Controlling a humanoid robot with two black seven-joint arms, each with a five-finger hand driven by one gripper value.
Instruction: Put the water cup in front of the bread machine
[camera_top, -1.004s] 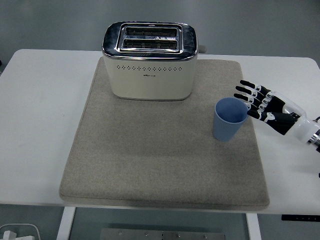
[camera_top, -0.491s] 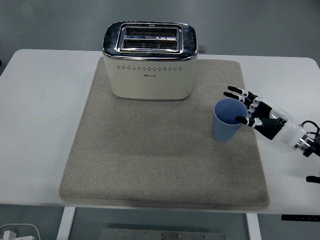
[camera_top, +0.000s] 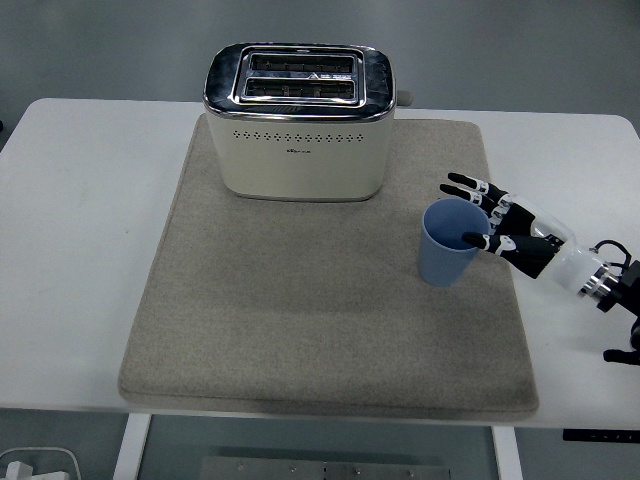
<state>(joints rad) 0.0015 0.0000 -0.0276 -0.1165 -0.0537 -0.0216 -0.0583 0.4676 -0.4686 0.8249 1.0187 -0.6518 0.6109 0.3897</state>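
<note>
The water cup (camera_top: 449, 243), blue and upright, stands on the grey mat (camera_top: 300, 320) near that mat's right edge, well short of the spot in front of the bread machine (camera_top: 298, 120), which occupies the mat's far edge. Compared with a second ago, the right hand (camera_top: 505, 225) has closed in from beside the cup: its thumb now hooks over the rim while the fingers (camera_top: 465, 186) stay spread beyond the far side. The cup has shifted slightly leftward and stays upright. The grasp appears to be forming but not firmly closed. The left hand is out of view. Judgement: pick-up is under way; transfer toward the machine's front remains undone.
</note>
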